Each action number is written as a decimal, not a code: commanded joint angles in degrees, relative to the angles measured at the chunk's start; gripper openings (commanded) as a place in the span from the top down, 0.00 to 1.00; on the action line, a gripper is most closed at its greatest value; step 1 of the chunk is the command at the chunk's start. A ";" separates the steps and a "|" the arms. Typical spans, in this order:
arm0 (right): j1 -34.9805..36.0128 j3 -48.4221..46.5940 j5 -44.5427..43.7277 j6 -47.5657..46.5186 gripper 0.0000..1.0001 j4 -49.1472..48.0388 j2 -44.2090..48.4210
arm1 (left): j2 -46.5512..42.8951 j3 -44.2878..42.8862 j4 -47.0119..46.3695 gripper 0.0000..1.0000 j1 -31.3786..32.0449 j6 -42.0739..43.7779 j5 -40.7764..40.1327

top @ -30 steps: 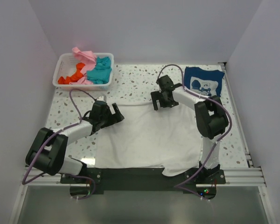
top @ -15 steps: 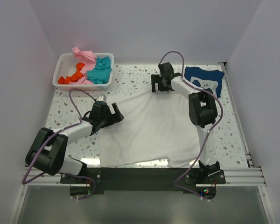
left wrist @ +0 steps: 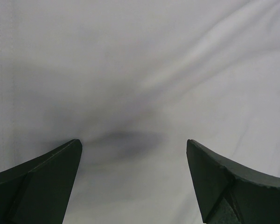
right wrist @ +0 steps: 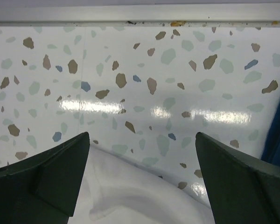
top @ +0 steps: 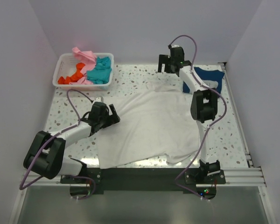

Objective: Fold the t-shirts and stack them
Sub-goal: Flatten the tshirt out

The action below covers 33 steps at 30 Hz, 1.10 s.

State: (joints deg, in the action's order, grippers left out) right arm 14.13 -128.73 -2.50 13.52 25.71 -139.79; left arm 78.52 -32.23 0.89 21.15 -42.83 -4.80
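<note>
Flanking white t-shirt [top: 149, 126], basket [top: 57, 72], navy t-shirt [top: 213, 77]

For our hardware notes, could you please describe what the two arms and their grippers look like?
The left arm and right arm have white links, black joints and a thin purple cable each. The left gripper and right gripper are black, with dark wedge-shaped fingers.

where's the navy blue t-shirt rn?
Top view: the navy blue cloth t-shirt lies at the table's far right corner, partly behind the right arm, beyond the spread white t-shirt.
</note>
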 commanded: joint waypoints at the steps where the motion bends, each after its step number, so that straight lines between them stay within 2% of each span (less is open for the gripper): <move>1: 0.63 5.57 3.63 -2.35 0.01 1.09 6.79 | -1.09 0.85 6.67 0.00 -0.14 0.90 -3.37; 5: 0.90 17.87 5.57 -2.01 0.01 1.36 14.96 | -1.35 -0.38 8.08 0.00 -0.14 1.26 -4.87; 7: 1.51 27.27 6.89 -1.92 0.01 0.31 20.59 | -1.35 -0.73 8.17 0.00 -0.14 1.26 -4.87; 9: 2.83 36.21 5.67 -0.78 0.01 -2.42 24.19 | -1.27 -0.99 8.08 0.00 -0.14 1.43 -4.96; 15: 6.34 52.66 -2.33 3.09 0.01 -3.74 33.87 | 0.14 -2.05 7.99 0.00 -0.23 1.78 -5.49; 18: 6.61 58.91 -3.03 5.20 0.01 -5.05 36.95 | 0.84 -2.49 7.38 0.00 -0.23 2.13 -5.66; 26: 7.40 68.16 -3.91 10.11 0.01 -3.30 41.43 | 4.18 -4.68 7.03 0.00 -0.93 3.28 -6.80; 33: 8.55 82.03 -7.86 17.15 0.01 -1.11 49.16 | 6.91 -7.67 7.46 0.00 -1.37 4.51 -6.72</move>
State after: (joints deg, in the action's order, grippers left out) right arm 22.37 -51.79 -7.09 25.17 22.15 -93.06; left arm 84.01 -38.57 6.50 20.40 -39.83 -10.74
